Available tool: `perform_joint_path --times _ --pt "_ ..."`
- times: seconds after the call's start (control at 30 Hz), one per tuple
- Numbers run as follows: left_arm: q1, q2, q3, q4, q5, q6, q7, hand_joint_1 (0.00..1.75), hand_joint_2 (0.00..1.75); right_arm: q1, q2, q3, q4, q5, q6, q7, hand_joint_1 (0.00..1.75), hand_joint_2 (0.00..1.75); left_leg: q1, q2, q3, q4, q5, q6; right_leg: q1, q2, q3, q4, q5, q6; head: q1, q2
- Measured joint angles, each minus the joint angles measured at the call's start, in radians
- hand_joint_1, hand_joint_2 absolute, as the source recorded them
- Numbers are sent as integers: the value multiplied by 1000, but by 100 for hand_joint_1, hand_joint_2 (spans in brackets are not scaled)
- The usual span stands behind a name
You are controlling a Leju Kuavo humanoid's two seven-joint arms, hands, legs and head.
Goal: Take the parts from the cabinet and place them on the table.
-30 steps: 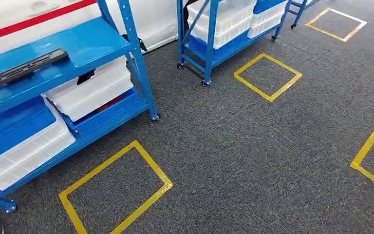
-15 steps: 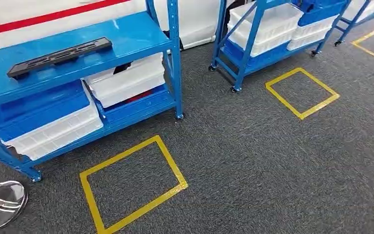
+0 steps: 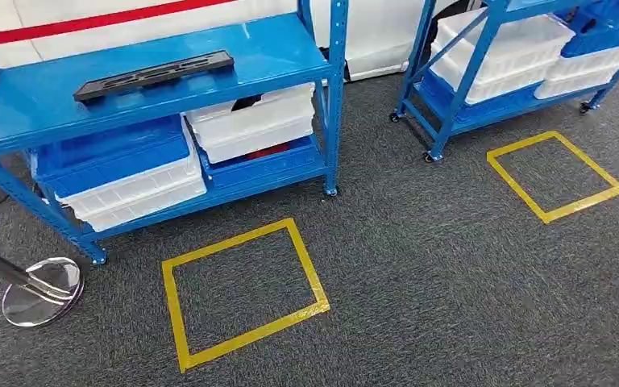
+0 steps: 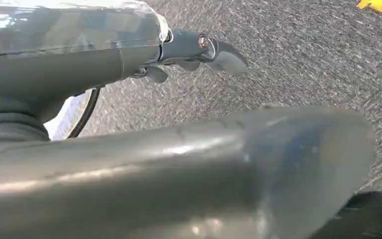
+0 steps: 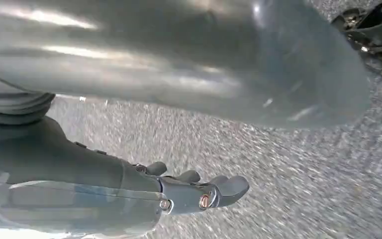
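Beside the robot's body, the left hand hangs over the grey carpet with its fingers loosely extended and nothing in them; the right hand hangs the same way, also holding nothing — a carrying-free posture that suits walking. Farther out, the long black part lies flat along the top shelf of the blue cabinet, around the middle of its depth, above white bins — reachable from the yellow floor square in front.
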Motion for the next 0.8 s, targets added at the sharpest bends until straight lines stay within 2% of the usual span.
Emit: perform_joint_path --times 0.03,0.13,0.17,0.2,0.23,0.27,0.3,0.33,0.37,0.4,0.43,0.47,0.5,0.53,0.57,0.63,0.67,0.7,0.73,0.77,0.8 --pt "-4 0 0 0 0 0 0 0 0 0 0 0 0 0 1 0 0 0 -7 -12 0 -3 2 10 4 -8 0 1 -3 8 0 0" --pt "1 0 0 0 0 2 0 0 0 -9 0 0 0 0 1 0 0 0 -10 -43 -8 -6 2 25 5 -34 11 -10 -3 26 0 0" --pt "1 0 0 0 0 2 0 0 0 -9 0 0 -2 0 1 0 0 0 3 -56 8 -21 13 35 2 -25 15 -7 -9 34 0 0" --pt "3 -1 0 0 0 2 0 0 0 -9 0 0 -2 0 1 0 0 0 2 -65 10 -28 16 39 -2 35 10 14 -26 37 0 0" --pt "0 0 0 0 0 2 0 0 0 -8 2 0 -2 0 1 0 0 0 2 -71 9 -28 19 46 -3 68 -17 67 -64 36 0 0" --pt "-3 -1 0 0 0 2 0 0 0 -5 5 0 -2 0 1 0 0 0 1 -82 8 -28 19 48 -3 82 -57 149 -106 37 0 0" --pt "-4 -3 0 0 0 2 0 0 0 -3 8 0 -2 0 1 0 0 0 0 -94 8 -28 19 49 -3 88 -97 227 -137 38 0 0" --pt "-4 -3 0 0 0 2 0 0 0 -1 13 0 -2 -1 1 1 0 0 -1 -109 8 -26 18 50 -3 90 -132 289 -148 40 0 0" --pt "-2 -3 0 0 0 0 -1 0 0 0 15 -1 -2 -3 1 4 0 0 -1 -124 10 -26 17 49 -3 90 -143 296 -132 40 0 0" --pt "-1 -3 0 0 0 -1 0 0 0 2 18 -2 -3 -5 1 6 0 0 -1 -138 12 -25 16 48 -4 90 -133 261 -96 40 0 0" --pt "0 -3 0 0 0 -5 5 0 0 2 20 -3 -4 -6 1 7 0 0 0 -153 15 -23 14 46 -5 94 -105 187 -43 39 0 0" --pt "0 -4 0 0 -1 -10 27 0 0 2 21 -3 -5 -6 -1 7 0 0 1 -168 18 -20 11 42 -6 108 -67 92 10 37 0 0" --pt "2 -6 0 0 -3 -17 54 0 0 3 21 -4 -5 -6 -4 4 0 0 2 -178 15 -15 6 37 -9 149 -39 17 40 35 0 0" --pt "2 -6 0 0 -12 -23 88 0 0 4 21 -5 -5 -6 -8 -3 0 0 -6 -185 11 -4 1 30 -8 168 -34 3 27 35 0 0" --pt "6 -8 -2 0 -22 -31 127 0 0 3 21 -5 -5 -4 -11 -10 0 0 -3 -196 7 -6 2 26 -7 154 -35 5 29 32 0 0" --pt "16 -8 -6 0 -35 -39 153 0 0 -2 21 -5 -6 5 -13 -14 0 0 0 -210 6 -12 3 15 -2 140 -32 5 27 21 0 0" --pt "20 -8 -6 0 -35 -40 153 0 0 -4 21 -4 -6 7 -13 -14 0 0 -1 -218 3 -9 0 8 -11 127 -29 -3 30 14 0 0" --pt "23 -10 -7 1 -35 -39 146 0 0 -3 19 -4 -6 7 -14 -14 0 0 -1 -172 2 6 -11 5 -11 113 -25 -7 31 7 0 0" --pt "22 -11 -8 0 -37 -37 134 0 0 -1 16 -4 -6 7 -16 -14 0 0 -2 -126 -20 50 -40 -2 -10 102 -23 -9 28 0 0 0" --pt "19 -11 -10 0 -45 -32 122 0 0 2 14 -4 -6 3 -16 -11 0 0 1 -104 -58 125 -81 -7 -8 87 -21 -9 27 -3 0 0" --pt "17 -11 -13 0 -49 -27 108 0 0 5 13 -5 -6 0 -14 -5 0 0 4 -95 -98 205 -116 -11 -6 72 -19 -9 25 -5 0 0"
